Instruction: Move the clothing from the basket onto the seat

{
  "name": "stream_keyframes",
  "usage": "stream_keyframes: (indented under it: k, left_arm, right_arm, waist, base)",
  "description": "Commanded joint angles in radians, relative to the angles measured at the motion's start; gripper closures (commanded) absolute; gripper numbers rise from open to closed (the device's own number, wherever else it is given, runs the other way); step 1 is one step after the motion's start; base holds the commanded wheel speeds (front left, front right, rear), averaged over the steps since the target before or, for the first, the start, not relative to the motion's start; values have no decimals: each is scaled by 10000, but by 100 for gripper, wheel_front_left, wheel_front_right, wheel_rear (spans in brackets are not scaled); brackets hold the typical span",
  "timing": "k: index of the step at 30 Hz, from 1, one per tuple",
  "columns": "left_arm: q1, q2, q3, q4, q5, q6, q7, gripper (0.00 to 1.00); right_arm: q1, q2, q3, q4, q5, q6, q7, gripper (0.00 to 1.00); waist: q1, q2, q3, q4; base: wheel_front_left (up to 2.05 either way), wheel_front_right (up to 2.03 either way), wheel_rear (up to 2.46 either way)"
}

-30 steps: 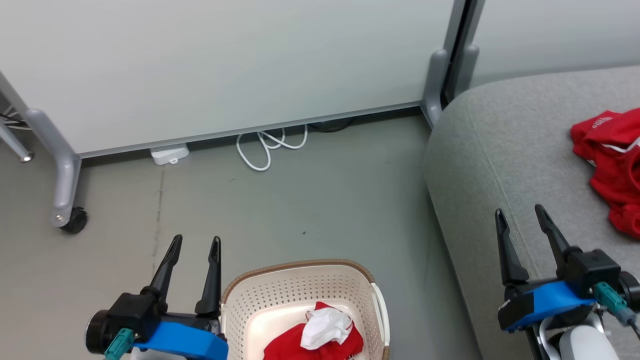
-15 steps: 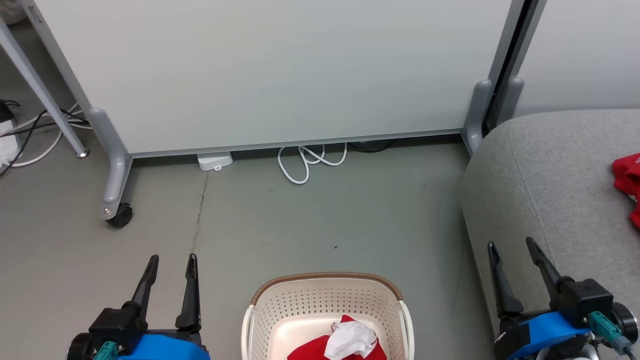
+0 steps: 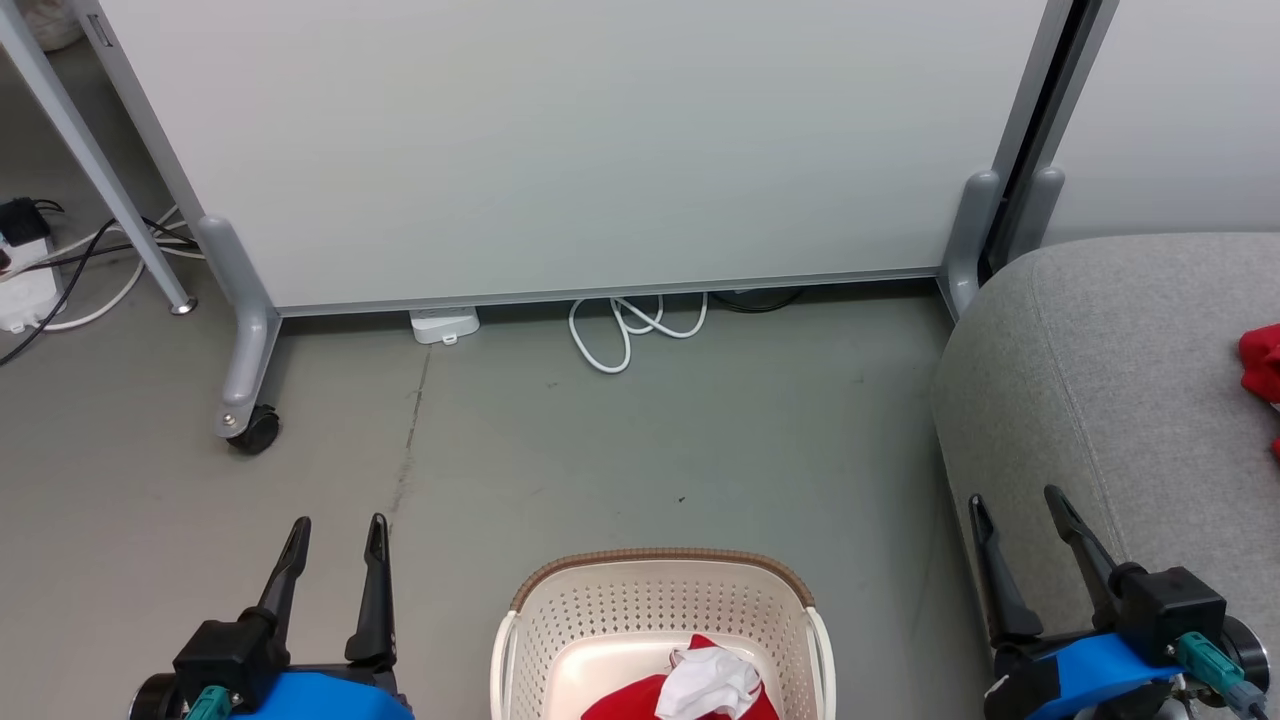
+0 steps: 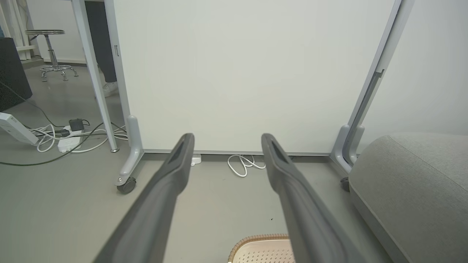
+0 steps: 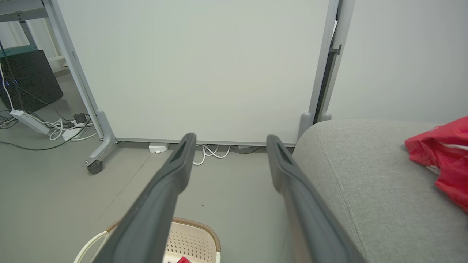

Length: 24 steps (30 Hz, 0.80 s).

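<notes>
Left hand (image 3: 339, 522) and right hand (image 3: 1013, 497), fingers spread and empty, flank the basket (image 3: 660, 556); one should dip straight down and pinch the red clothing's (image 3: 640, 700) bunched top.

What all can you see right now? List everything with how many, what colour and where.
basket: one, cream-white with a brown rim, on the floor between the grippers
clothing in basket: a heap, red and white, number unclear
clothing on sofa: red with white trim, number unclear, towards the right
sofa: one, light grey, right of the basket
partition: one, white panel, grey legs on castors, behind the basket
cable coil: one, white, on the floor below the partition
power strip: one, white, far left among cables
stool: one, chrome, far left
left gripper: dark fingers, open, lower left
right gripper: dark fingers, open, beside the sofa
</notes>
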Motion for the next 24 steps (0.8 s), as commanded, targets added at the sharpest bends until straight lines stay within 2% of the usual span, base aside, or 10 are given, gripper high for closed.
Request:
stream_keyframes:
  k: [1,15,24]
  left_arm:
    - [17,1,21,18,0,-6,-48,0]
    - [-32,71,-4,106,-89,-7,-48,0]
    - [-510,-14,-349,689,-389,-6,-46,0]
  right_arm:
    - [76,-3,-7,0,79,1,-43,0]
    - [-85,-3,192,19,131,1,-142,0]
    - [-449,-2,613,-310,5,1,-20,0]
  waist:
    - [0,0,7,0]
    - [0,0,119,-56]
    - [0,0,947,-599]
  base:
    - [0,0,0]
    - [0,0,0]
    - [0,0,0]
